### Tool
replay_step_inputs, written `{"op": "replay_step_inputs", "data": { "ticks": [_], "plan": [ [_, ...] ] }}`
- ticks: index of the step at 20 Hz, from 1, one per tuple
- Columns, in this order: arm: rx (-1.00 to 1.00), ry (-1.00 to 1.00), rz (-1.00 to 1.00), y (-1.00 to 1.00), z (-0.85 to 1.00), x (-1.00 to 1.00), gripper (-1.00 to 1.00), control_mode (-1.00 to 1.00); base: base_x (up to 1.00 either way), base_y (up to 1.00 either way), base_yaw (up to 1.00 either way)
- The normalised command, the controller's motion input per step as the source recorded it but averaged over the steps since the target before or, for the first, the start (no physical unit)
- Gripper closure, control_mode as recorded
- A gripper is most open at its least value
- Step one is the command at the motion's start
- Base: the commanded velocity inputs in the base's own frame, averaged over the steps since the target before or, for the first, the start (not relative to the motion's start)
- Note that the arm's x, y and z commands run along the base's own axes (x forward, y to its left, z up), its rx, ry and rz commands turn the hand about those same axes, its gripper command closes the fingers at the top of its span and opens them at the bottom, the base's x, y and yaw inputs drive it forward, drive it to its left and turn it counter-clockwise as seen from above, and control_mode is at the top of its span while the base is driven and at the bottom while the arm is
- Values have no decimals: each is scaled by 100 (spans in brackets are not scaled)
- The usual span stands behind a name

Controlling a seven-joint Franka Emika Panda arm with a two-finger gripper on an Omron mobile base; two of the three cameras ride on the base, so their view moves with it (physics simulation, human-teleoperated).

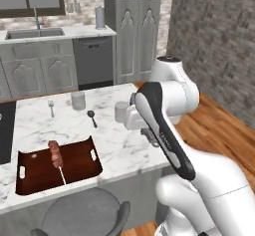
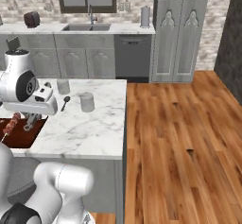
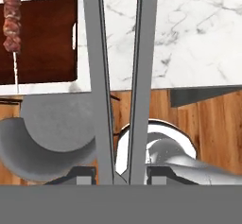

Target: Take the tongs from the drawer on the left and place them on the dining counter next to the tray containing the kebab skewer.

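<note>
My gripper [image 3: 122,176] is shut on the tongs [image 3: 98,76], whose two slim grey metal arms run up the hand view between the fingertips. It hangs above the dining counter [image 1: 124,153] near its front edge, right of the dark reddish-brown tray [image 1: 74,160]. On the tray lies the kebab skewer [image 1: 56,156], meat chunks at its far end. From the hand, the tray [image 3: 47,43] and skewer [image 3: 12,17] sit at upper left, and marble [image 3: 189,38] lies under the tongs' tips. From the right base, the gripper [image 2: 30,120] is over the tray's [image 2: 23,137] right end. The drawer is out of view.
A silver fork [image 1: 51,108], a dark spoon [image 1: 92,116] and two grey cups [image 1: 78,100] [image 1: 122,111] stand on the counter behind the tray. A round grey stool [image 1: 84,212] sits below the counter's front edge. Wooden floor [image 2: 179,138] stretches to the right.
</note>
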Motion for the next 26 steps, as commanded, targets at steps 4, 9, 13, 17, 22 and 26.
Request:
{"op": "replay_step_inputs", "data": {
  "ticks": [4, 9, 13, 17, 22, 26],
  "plan": [
    [6, 0, 0, 27, -79, 35, 100, -100, 0, 0, 0],
    [1, 4, 0, 35, -61, 43, 100, -100, 0, 0, 0],
    [0, 12, 0, 23, -30, 51, 100, -100, 0, 0, 0],
    [0, 9, 2, 14, -33, 79, 100, -100, 0, 0, 0],
    [0, 2, 1, 11, -20, 69, 100, -100, 0, 0, 0],
    [-6, 10, 1, 24, -1, 43, 100, -100, 0, 0, 0]
  ]
}}
